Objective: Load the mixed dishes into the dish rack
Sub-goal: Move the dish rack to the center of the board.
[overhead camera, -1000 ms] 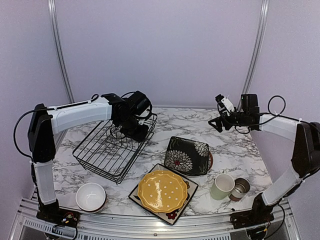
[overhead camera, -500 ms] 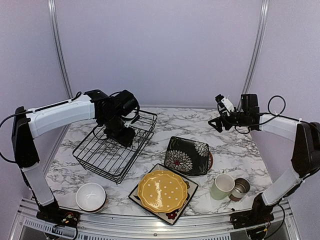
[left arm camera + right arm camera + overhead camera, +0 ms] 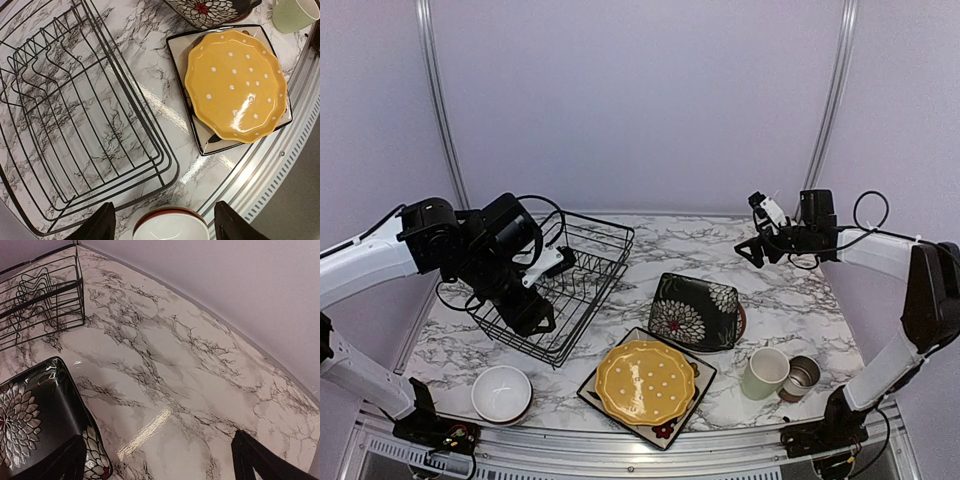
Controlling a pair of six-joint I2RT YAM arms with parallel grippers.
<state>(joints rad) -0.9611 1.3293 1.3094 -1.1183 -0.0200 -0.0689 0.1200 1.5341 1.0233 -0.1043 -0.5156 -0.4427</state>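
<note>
The black wire dish rack stands at the left with nothing in it. My left gripper hangs open over its near-left corner, and the white bowl lies below, between the fingers. The yellow dotted plate rests on a black-rimmed cream square plate. A flowered black plate lies tilted mid-table. The pale green mug and small grey-brown cup stand front right. My right gripper hovers open at the back right, holding nothing.
The ribbed metal rail runs along the table's near edge, close in front of the bowl and the stacked plates. Two metal frame posts rise at the back corners against the purple wall.
My left arm has swung from the rack's far end to its near-left corner, and its gripper has opened wide. The right arm and all dishes have stayed put.
</note>
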